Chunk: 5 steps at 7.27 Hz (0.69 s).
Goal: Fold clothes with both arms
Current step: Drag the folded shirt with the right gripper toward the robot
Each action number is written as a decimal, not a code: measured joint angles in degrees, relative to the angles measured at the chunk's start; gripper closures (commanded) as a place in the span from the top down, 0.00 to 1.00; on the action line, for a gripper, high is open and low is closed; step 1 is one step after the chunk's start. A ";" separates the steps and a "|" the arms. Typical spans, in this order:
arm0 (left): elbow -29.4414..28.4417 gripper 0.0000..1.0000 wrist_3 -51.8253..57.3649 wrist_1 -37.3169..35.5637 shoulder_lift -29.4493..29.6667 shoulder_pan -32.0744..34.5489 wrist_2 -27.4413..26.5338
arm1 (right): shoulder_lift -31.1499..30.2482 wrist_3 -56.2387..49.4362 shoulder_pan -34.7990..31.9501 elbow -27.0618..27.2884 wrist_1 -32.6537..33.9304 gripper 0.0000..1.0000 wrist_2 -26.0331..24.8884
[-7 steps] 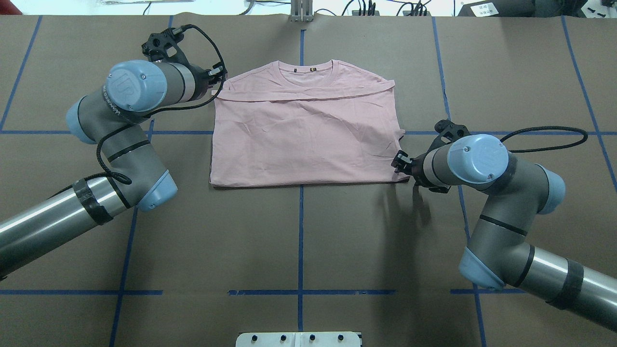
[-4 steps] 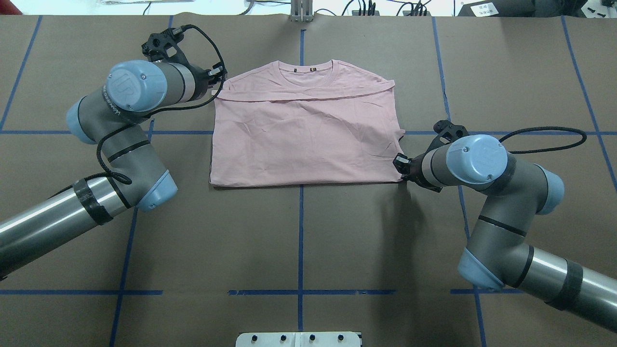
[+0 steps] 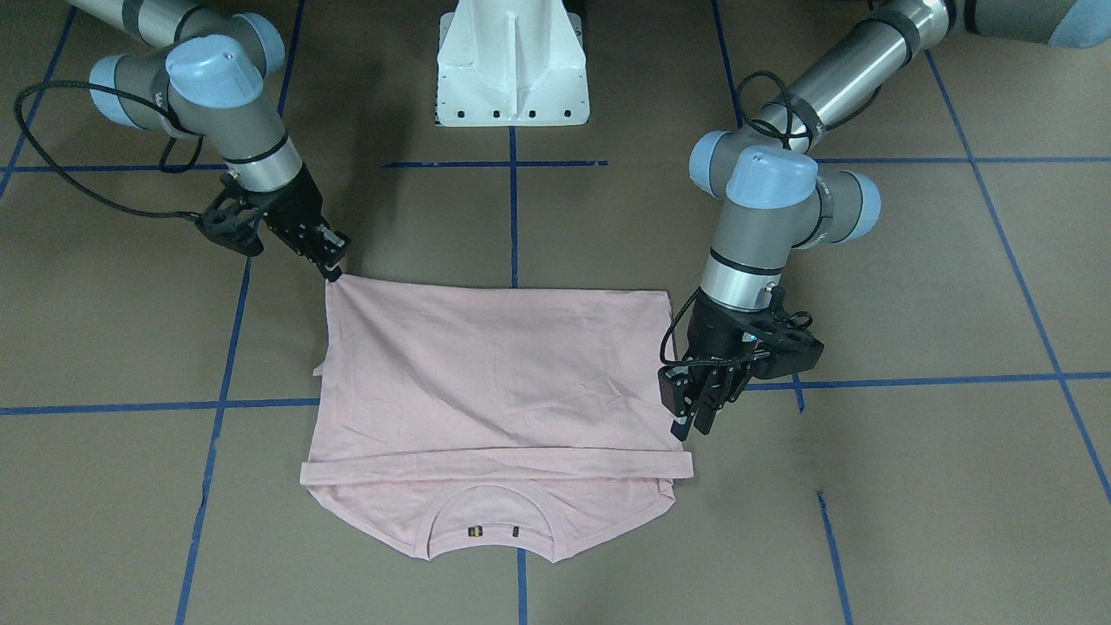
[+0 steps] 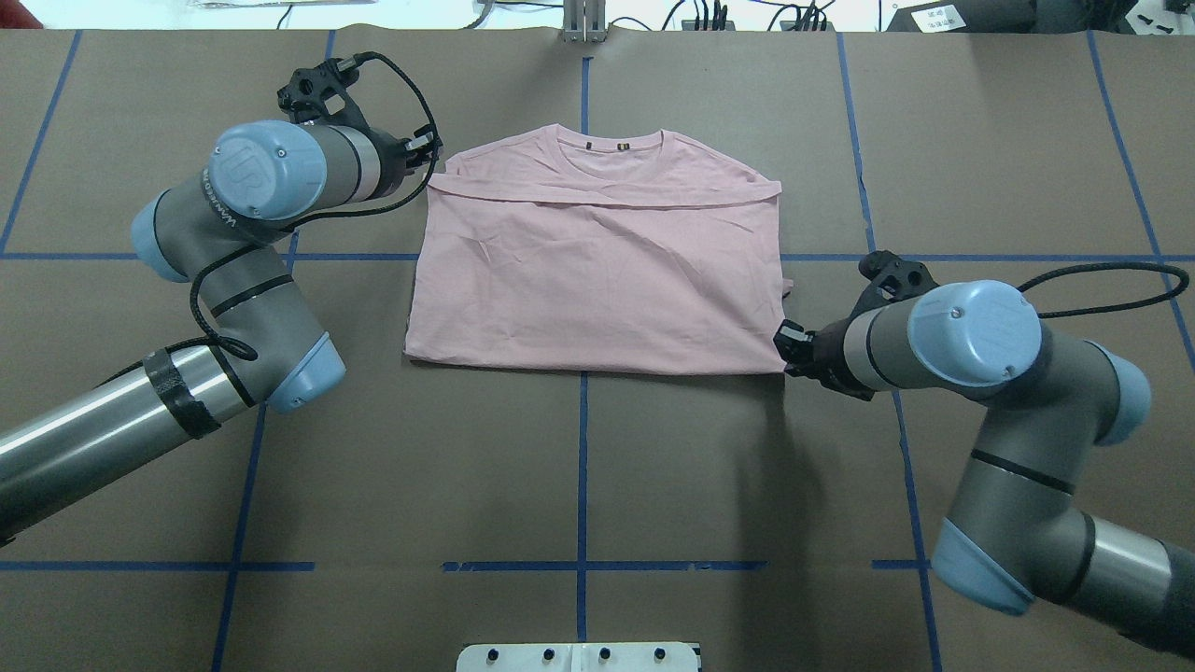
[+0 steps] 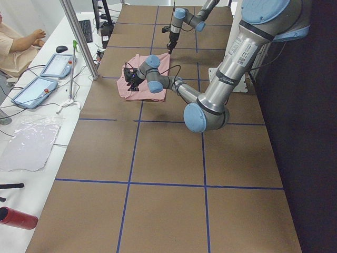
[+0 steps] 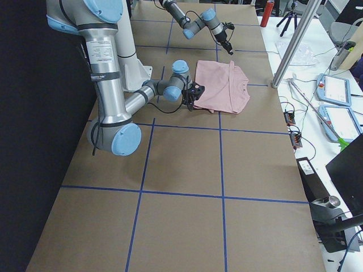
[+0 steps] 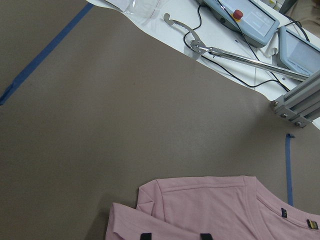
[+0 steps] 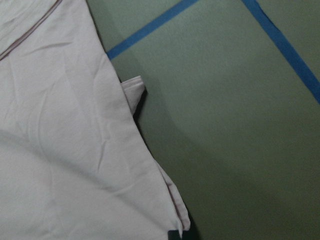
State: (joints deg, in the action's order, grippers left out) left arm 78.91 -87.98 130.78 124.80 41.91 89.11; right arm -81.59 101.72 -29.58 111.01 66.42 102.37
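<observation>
The pale pink T-shirt (image 4: 597, 271) lies folded and flat on the brown table, its collar (image 4: 616, 149) on the far side. My right gripper (image 4: 786, 347) is at the shirt's near right corner and shut on it. The cloth rises to a point at its tips (image 3: 331, 269). The right wrist view shows that corner (image 8: 165, 200) with a dark fingertip (image 8: 173, 233) below it. My left gripper (image 4: 425, 149) hangs over the far left corner by the folded sleeve. Its fingertips (image 7: 145, 236) stand apart over the fold, so it is open (image 3: 692, 427).
Blue tape lines (image 4: 583, 467) cross the brown table cover. The white pedestal base (image 3: 512, 69) stands at the robot's side. An aluminium post (image 4: 583, 19) and cables sit at the far edge. A seated person (image 5: 21, 45) and tablets (image 5: 55, 66) are beyond it.
My right gripper has moved right and toward the robot with the near right corner. The whole shirt slid a little to the right. The left arm hardly moved.
</observation>
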 measured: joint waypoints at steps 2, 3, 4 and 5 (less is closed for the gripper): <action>0.11 0.43 0.00 0.05 0.00 -0.27 0.03 | -9.37 0.08 8.34 11.32 0.74 0.00 3.80; 0.71 0.43 0.00 0.05 0.00 -0.43 0.08 | -11.63 0.11 13.18 14.13 0.89 0.00 5.39; 1.94 0.43 -0.02 0.02 0.00 -0.88 0.16 | -12.59 0.13 17.61 15.56 0.96 0.00 6.29; 3.30 0.43 -0.80 0.01 0.00 -1.67 0.53 | -12.87 0.14 20.93 16.26 0.96 0.05 6.84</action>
State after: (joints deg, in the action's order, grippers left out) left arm 82.21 -88.78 130.79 124.81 40.24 89.64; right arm -94.47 101.86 -8.65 127.27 67.38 109.21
